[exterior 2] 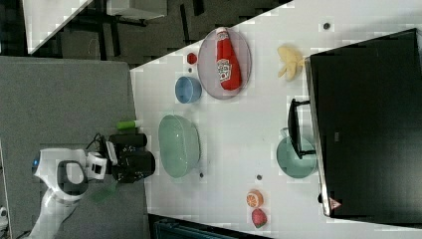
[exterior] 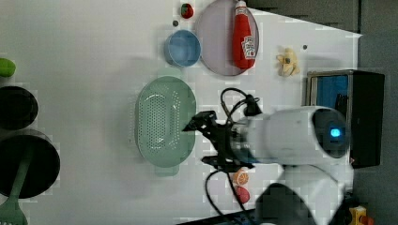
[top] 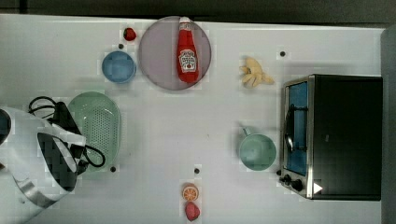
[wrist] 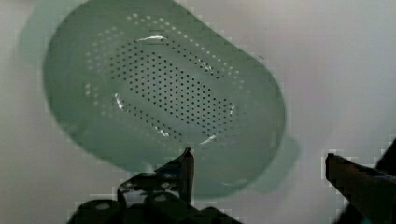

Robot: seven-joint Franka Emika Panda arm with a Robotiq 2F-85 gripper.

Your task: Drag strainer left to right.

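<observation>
White tabletop (top: 154,140) carries everything I see on my screens. My gripper (wrist: 259,161) stands wide open, holding nothing, one finger (wrist: 187,170) over the near rim of the strainer (wrist: 163,93) and the other off to the side past its handle tab; the left view has the gripper (exterior: 202,140) at the strainer's (exterior: 164,123) long edge on the left view's right. The strainer (top: 95,128) lies near the top view's left end, partly under the arm. Between it and the teal mug (top: 257,150) I note a broad bare stretch of table. Beyond the mug sits the toaster oven (top: 334,135), close to the top view's right edge. Blue bowl (top: 118,66) and the plate (top: 154,56) with the ketchup bottle (top: 187,51) lie toward the top view's upper edge; an orange half (top: 190,192) and a strawberry (top: 192,211) sit by the lower edge.
</observation>
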